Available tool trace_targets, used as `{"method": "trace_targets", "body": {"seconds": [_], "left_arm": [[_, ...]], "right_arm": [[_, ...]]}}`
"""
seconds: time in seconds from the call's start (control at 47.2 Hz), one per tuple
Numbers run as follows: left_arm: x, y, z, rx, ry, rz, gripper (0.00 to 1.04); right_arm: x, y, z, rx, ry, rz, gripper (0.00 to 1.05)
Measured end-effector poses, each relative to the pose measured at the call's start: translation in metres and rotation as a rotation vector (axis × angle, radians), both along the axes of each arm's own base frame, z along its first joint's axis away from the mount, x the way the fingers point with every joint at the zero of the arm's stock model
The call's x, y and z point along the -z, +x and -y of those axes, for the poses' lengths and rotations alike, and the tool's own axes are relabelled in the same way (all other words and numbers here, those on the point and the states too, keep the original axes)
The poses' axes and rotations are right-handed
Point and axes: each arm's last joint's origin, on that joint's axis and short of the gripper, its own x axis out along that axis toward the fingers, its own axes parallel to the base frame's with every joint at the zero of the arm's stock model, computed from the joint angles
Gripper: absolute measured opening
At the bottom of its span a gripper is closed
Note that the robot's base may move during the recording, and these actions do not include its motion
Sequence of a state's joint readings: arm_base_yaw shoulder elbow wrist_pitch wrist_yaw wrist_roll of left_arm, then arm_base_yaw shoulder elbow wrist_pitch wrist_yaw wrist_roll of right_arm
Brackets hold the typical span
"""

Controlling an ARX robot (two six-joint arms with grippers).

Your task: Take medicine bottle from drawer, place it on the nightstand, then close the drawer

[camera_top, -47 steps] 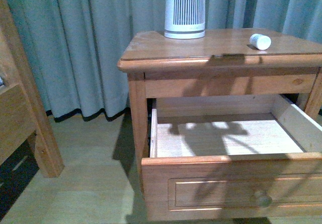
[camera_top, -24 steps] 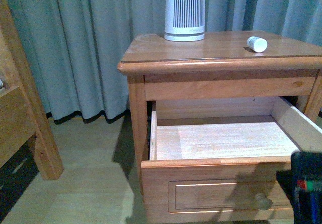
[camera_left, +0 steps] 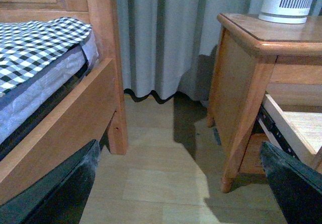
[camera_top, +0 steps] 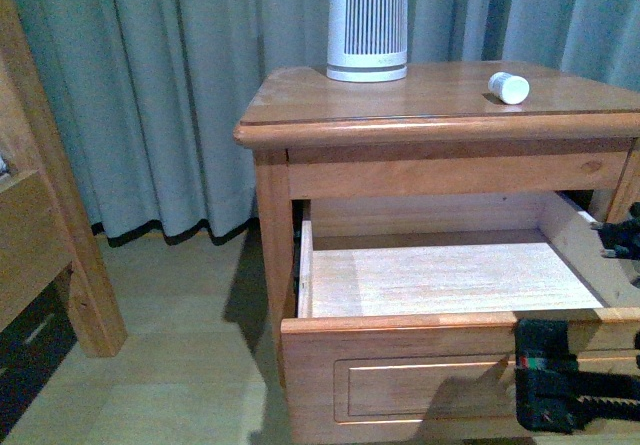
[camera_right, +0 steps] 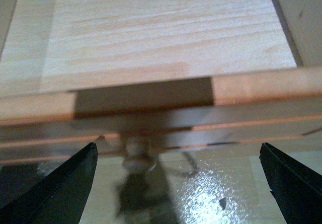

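Observation:
The medicine bottle (camera_top: 510,87), small and white, lies on its side on the nightstand's top (camera_top: 440,100), right of centre. The upper drawer (camera_top: 400,365) is pulled out, and its pale plywood floor (camera_top: 450,277) is bare. My right gripper (camera_top: 572,387) is open in front of the drawer's front panel at the lower right, hiding the knob in the front view. In the right wrist view the round knob (camera_right: 135,161) shows blurred below the drawer's top rim (camera_right: 251,88), between the open fingers (camera_right: 63,194). My left gripper (camera_left: 176,189) is open over the floor, left of the nightstand (camera_left: 241,78).
A tall white ribbed device (camera_top: 367,20) stands at the back of the nightstand top. A wooden bed frame (camera_top: 40,215) with checked bedding (camera_left: 35,43) is on the left. Grey curtains (camera_top: 170,85) hang behind. Pale wood floor (camera_left: 166,168) lies between bed and nightstand.
My right gripper has come in from the lower right edge to the front of the drawer panel and now covers the knob. The bottle and drawer have not moved.

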State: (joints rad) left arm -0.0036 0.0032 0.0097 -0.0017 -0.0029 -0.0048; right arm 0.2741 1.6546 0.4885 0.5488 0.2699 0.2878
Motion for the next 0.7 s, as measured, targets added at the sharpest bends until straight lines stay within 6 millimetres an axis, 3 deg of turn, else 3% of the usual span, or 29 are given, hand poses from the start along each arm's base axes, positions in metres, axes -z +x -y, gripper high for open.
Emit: {"method": "trace_targets", "body": {"seconds": [0.148, 0.403, 0.594, 0.7], "left_arm": [[0.000, 0.000, 0.000, 0.000, 0.000, 0.000, 0.98], [0.000, 0.000, 0.000, 0.000, 0.000, 0.000, 0.98], [0.000, 0.000, 0.000, 0.000, 0.000, 0.000, 0.98], [0.000, 0.000, 0.000, 0.000, 0.000, 0.000, 0.98]], "right_arm": [[0.014, 0.032, 0.004, 0.003, -0.062, 0.012, 0.98], [0.006, 0.135, 0.019, 0.048, -0.207, 0.122, 0.98], [-0.005, 0.177, 0.033, 0.073, -0.281, 0.165, 0.98], [0.001, 0.181, 0.039, 0.078, -0.290, 0.145, 0.98]]}}
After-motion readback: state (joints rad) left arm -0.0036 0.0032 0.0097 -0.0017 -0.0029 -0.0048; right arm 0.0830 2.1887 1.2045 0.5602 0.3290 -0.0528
